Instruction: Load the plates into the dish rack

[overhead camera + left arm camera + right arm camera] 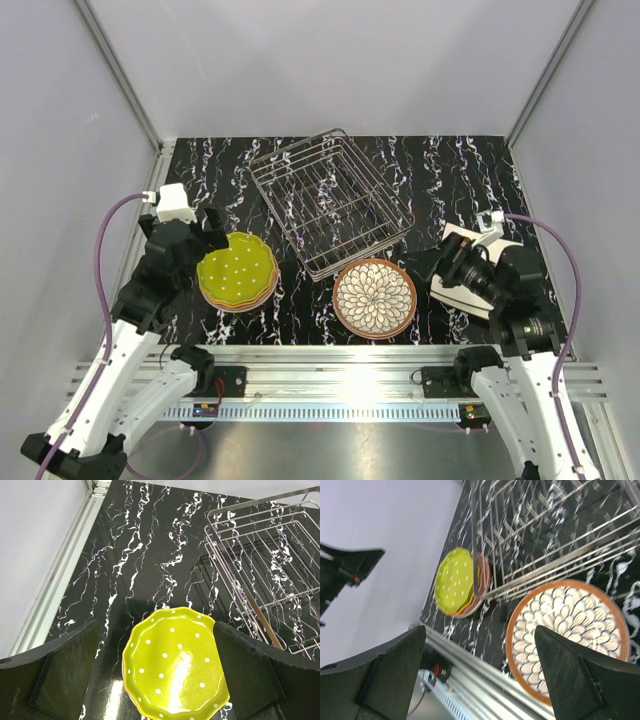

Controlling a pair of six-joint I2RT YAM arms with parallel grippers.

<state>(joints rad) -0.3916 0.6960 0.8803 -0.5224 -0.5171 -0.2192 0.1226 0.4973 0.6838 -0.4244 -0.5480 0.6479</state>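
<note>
A stack of scalloped plates, lime-green (237,270) on top with orange and pink rims under it, lies at the front left. The green plate (175,665) sits below and between my left gripper's open jaws. My left gripper (205,243) (157,672) hovers over it, empty. The brown-rimmed petal plate (375,297) (570,630) lies front centre. The wire dish rack (330,200) (270,575) (545,540) stands behind it, with no plates inside. My right gripper (428,265) (480,672) is open and empty, right of the petal plate. Cream plates (462,296) lie under my right arm.
A metal rail (330,360) runs along the table's near edge, also in the right wrist view (485,665). White walls enclose the table on three sides. The green stack (454,580) is apart from the rack but appears to overlap the rack's near-left corner in the right wrist view.
</note>
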